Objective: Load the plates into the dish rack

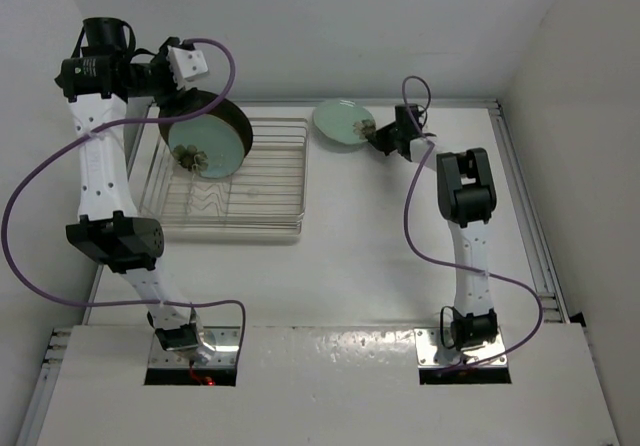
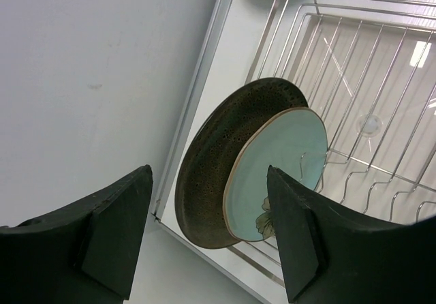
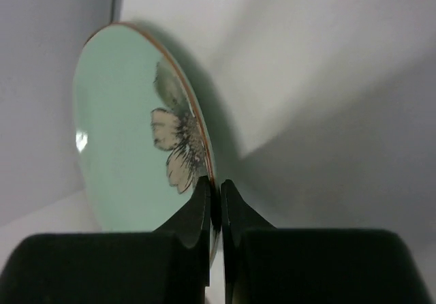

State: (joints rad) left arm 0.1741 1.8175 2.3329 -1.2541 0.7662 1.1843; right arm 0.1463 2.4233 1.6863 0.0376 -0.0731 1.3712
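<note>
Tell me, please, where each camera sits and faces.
Top: above and behind the bases, looking down at the rack, left arm and right arm.
Left wrist: past the open left gripper, toward the brown plate and green plate in the rack.
Right wrist: right gripper shut on the second green plate's rim.
Top and left wrist share both racked plates.

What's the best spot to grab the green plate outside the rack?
Pinch the green plate by its thin rim on the flower side, from the right arm's side: it is too wide to span, and the right gripper is shut there.
</note>
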